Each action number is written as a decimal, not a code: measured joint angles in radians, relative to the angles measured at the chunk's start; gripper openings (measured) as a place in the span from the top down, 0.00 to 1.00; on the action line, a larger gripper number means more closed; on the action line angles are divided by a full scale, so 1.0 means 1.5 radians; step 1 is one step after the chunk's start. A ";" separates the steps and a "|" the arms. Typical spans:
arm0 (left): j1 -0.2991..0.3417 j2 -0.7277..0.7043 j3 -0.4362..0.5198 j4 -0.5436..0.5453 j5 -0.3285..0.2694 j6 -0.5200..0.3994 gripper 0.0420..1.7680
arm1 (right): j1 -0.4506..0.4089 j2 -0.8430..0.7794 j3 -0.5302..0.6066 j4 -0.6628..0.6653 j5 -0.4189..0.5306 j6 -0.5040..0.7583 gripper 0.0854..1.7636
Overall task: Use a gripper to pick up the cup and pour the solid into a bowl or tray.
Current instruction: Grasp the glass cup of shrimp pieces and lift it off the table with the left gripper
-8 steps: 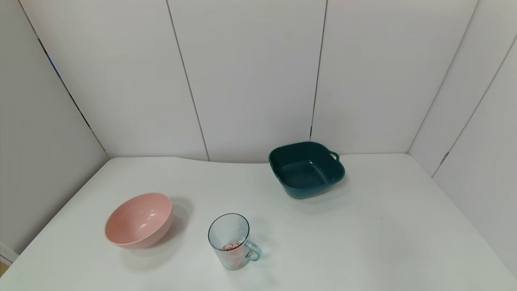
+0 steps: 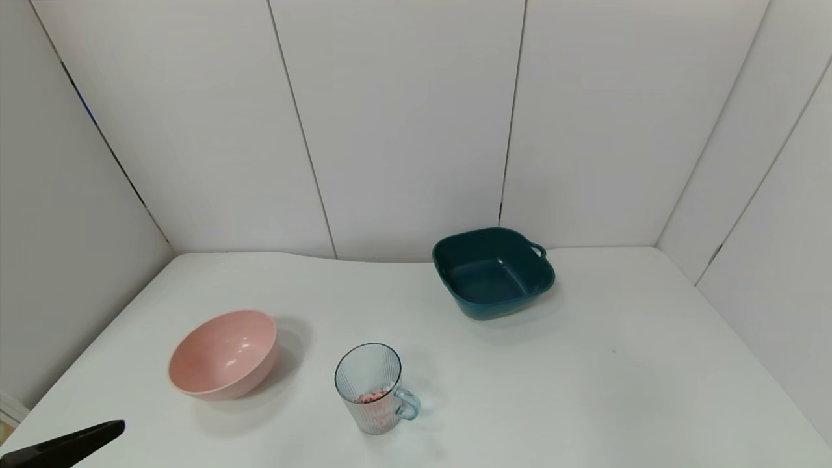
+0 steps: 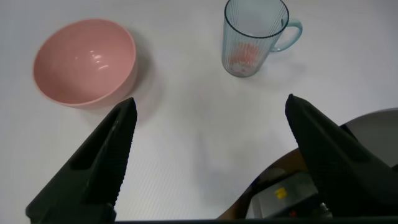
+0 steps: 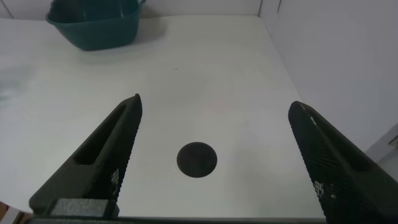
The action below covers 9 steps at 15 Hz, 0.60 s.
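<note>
The pale-blue ribbed cup (image 2: 374,389) stands upright at the front middle of the white table, its handle to the right. It holds the red and white solid (image 2: 372,395) at its bottom. The pink bowl (image 2: 223,354) sits to the cup's left. My left gripper (image 3: 208,109) is open and empty at the table's front left corner; one black fingertip (image 2: 71,445) shows in the head view. The left wrist view shows the cup (image 3: 254,36) and bowl (image 3: 85,61) ahead of it. My right gripper (image 4: 214,106) is open and empty over the table's right side, out of the head view.
A dark teal square tray (image 2: 492,272) with small handles stands at the back, right of centre; it also shows in the right wrist view (image 4: 94,23). A round black spot (image 4: 196,159) lies on the table under the right gripper. White walls close in the table.
A black fingertip of my left gripper has come into the head view at the front left corner. The cup, bowl and tray have not moved.
</note>
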 joint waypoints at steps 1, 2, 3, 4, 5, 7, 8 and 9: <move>-0.011 0.042 0.001 -0.017 0.000 0.002 0.03 | 0.000 0.000 0.000 0.001 0.000 0.000 0.03; -0.024 0.087 0.004 -0.037 0.001 0.002 0.03 | 0.000 0.000 0.000 0.001 0.000 0.000 0.03; -0.036 0.127 0.007 -0.054 0.001 0.002 0.03 | 0.000 0.000 0.000 0.001 0.001 -0.001 0.03; -0.049 0.165 0.011 -0.075 0.003 0.002 0.03 | 0.000 0.000 0.000 0.001 0.000 -0.001 0.03; -0.063 0.204 0.017 -0.102 0.004 0.002 0.03 | 0.000 0.000 -0.001 0.002 0.000 -0.001 0.03; -0.087 0.272 0.029 -0.165 0.006 0.002 0.03 | 0.000 0.000 -0.001 0.002 0.000 -0.001 0.03; -0.096 0.306 0.035 -0.203 0.006 0.000 0.03 | 0.000 0.000 -0.001 0.002 0.000 -0.001 0.03; -0.102 0.336 0.041 -0.242 0.007 -0.002 0.03 | 0.000 0.000 -0.001 0.002 0.000 -0.001 0.03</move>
